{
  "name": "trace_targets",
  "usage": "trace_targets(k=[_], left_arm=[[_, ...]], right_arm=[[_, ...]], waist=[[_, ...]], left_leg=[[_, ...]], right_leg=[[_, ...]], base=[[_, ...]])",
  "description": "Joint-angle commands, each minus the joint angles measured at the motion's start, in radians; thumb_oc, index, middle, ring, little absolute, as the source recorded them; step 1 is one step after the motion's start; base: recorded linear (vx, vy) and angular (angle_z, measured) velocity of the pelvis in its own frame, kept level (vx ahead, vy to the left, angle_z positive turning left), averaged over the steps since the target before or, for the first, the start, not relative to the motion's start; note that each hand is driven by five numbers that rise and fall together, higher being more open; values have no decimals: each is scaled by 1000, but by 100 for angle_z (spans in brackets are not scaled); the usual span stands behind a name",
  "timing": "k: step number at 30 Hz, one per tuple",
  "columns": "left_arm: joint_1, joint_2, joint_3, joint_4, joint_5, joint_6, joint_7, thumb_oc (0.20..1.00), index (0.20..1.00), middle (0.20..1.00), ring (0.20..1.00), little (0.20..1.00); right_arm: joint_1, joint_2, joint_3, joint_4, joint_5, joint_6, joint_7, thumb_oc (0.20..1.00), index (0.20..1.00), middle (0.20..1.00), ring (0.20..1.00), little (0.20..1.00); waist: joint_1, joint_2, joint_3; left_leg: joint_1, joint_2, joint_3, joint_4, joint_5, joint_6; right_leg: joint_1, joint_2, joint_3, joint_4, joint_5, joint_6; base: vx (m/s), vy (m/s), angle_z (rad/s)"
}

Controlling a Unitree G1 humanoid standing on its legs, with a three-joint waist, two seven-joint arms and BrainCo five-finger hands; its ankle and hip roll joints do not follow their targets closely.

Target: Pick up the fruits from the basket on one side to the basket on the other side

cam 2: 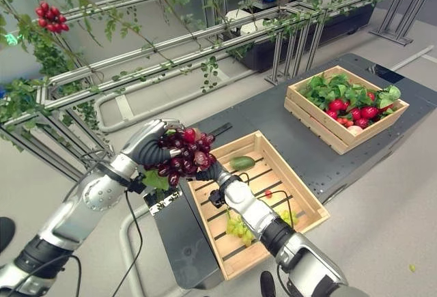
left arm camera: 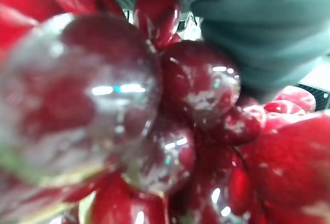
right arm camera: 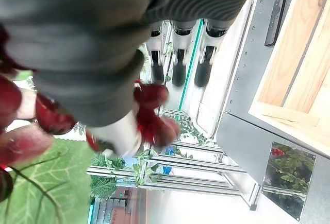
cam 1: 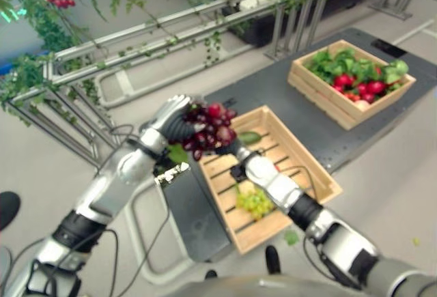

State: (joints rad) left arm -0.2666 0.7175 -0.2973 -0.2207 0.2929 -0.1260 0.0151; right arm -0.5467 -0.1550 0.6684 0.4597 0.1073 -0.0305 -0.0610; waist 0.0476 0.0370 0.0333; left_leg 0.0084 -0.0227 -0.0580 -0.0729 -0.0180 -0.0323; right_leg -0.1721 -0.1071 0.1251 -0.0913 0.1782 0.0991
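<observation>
A bunch of dark red grapes (cam 2: 183, 155) hangs in the air over the left far corner of the near crate (cam 2: 298, 206), held between both hands; the left hand (cam 2: 151, 142) curls over its top and grips it, while the right hand (cam 2: 213, 172) comes up from below against the bunch, its fingers straight in its wrist view, so I judge it supporting, not gripping; the far crate (cam 2: 326, 132), at the platform's right far corner, already holds red fruit among leaves; green grapes (cam 2: 237, 227) and a green fruit (cam 2: 242, 163) lie in the near crate, so much seems left; which crate the bunch is bound for cannot be told
</observation>
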Motion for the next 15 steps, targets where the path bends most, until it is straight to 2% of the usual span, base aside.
trace_targets(k=[1, 15], left_arm=[[-84, 6, -31, -113, -47, -67, 18, 200, 200, 200, 200, 200], [-55, 0, -14, -92, -36, -57, 22, 200, 200, 200, 200, 200]], right_arm=[[-125, 102, -11, 17, -9, -51, 8, 200, 200, 200, 200, 200], [-93, 92, -21, 8, 4, -50, 12, 200, 200, 200, 200, 200]], waist=[[8, -5, -33], [3, -10, -36]], left_leg=[[-62, -51, -33, 27, -86, 22], [-58, -46, -30, 26, -87, 20]], right_leg=[[100, -9, -24, 12, -187, 33], [103, -6, -24, 10, -189, 30]], base=[[0, 0, 0], [0, 0, 0]])
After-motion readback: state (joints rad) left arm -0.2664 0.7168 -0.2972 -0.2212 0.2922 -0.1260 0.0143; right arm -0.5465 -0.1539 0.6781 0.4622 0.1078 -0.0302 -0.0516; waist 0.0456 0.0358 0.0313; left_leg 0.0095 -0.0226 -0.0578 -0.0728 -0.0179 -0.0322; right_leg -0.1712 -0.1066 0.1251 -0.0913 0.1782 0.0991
